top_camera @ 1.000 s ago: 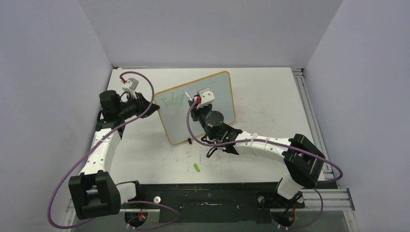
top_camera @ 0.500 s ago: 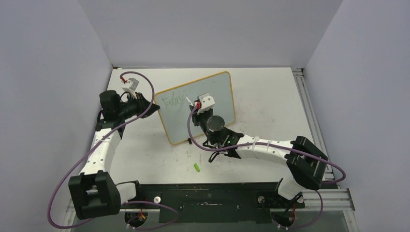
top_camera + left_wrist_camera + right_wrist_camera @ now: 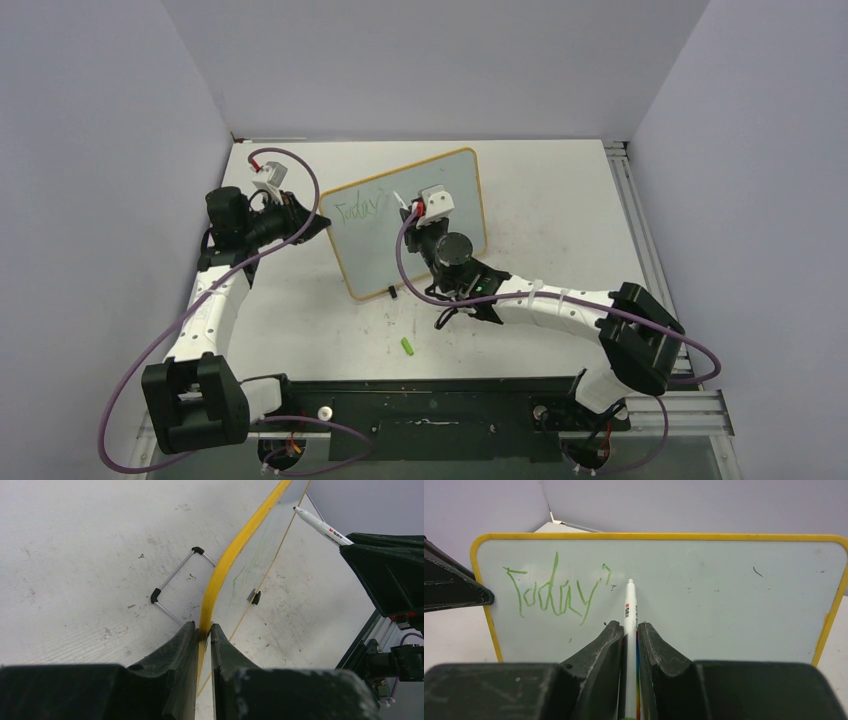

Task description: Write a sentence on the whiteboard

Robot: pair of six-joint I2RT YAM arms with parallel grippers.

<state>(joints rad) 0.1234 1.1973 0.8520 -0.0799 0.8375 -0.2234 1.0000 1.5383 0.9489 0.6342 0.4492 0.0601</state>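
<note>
The whiteboard (image 3: 724,605) stands up on the table (image 3: 560,190). The left claw (image 3: 203,627) pinches its side at 9 o'clock so it will not tip. The right claw (image 3: 630,630) squeezes a white marker (image 3: 630,605), its tip at 3 o'clock of the green sentence (image 3: 546,597), ready for more letters.

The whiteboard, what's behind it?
A thin wire foot with black end caps sticks out behind the whiteboard onto the table. How it joins the board is hidden.

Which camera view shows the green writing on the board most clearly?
Right wrist: the writing faces it, large and readable. Top shows it small; left wrist sees the board nearly edge-on.
</note>
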